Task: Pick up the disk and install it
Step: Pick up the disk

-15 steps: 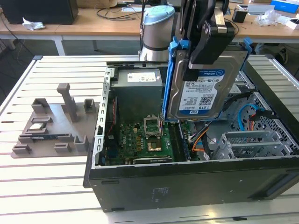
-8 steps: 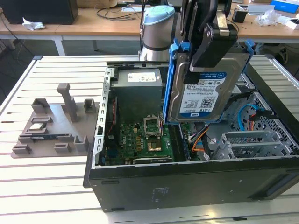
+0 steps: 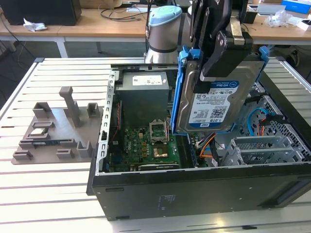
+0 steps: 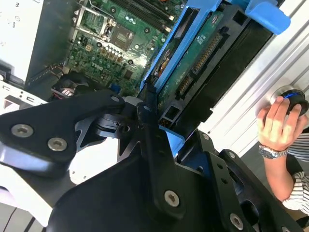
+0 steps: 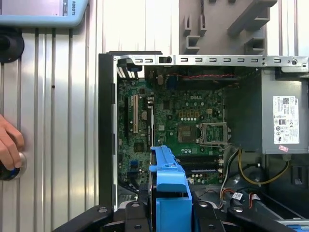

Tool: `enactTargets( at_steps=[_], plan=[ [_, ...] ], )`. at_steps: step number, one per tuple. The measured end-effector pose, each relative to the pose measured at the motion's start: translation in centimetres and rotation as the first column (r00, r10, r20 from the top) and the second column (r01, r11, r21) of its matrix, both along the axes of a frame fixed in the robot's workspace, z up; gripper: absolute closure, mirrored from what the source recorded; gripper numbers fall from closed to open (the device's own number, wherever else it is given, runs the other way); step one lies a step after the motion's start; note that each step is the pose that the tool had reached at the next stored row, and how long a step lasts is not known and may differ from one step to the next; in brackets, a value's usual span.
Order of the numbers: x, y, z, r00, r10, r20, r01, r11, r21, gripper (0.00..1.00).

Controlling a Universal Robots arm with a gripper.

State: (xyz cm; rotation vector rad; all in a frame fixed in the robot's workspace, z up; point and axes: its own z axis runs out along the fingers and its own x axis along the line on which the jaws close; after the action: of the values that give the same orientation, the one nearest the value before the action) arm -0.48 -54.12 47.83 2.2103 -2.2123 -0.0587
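Disk: silver hard drive in blue plastic bracket, which we see upper right, above black computer case.
Fingers: apparently clamping it.

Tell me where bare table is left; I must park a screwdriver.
Bare slats of the table lie in front of the grey fixture, at the exterior view's left of the computer case. Crowded: the case's inside, with the gripper holding the disk above it.
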Motion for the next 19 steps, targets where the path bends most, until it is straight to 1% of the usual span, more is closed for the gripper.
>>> enactTargets(
  at_steps=[3,9,12,15,17,18,19],
  plan=[
    [1.0,-0.30,-0.02,1.0000,0.000,-0.0014,0.000,1.0000,0.0008,0.63],
    [2.0,-0.47,-0.06,1.0000,0.000,-0.0026,0.000,1.0000,0.0008,0.63],
    [2.8,-0.59,-0.11,1.0000,0.000,-0.0039,0.000,1.0000,0.0009,0.63],
    [3.8,-0.62,-0.16,1.0000,0.000,-0.0057,0.000,1.0000,0.0008,0.63],
    [4.8,-0.65,-0.18,1.0000,0.000,-0.0078,0.000,1.0000,0.0006,0.63],
    [5.1,-0.69,-0.19,1.0000,0.000,-0.0086,0.000,1.0000,0.0013,0.63],
    [5.5,-0.80,-0.19,1.0000,0.000,-0.0097,0.000,1.0000,0.0049,0.63]
  ],
)
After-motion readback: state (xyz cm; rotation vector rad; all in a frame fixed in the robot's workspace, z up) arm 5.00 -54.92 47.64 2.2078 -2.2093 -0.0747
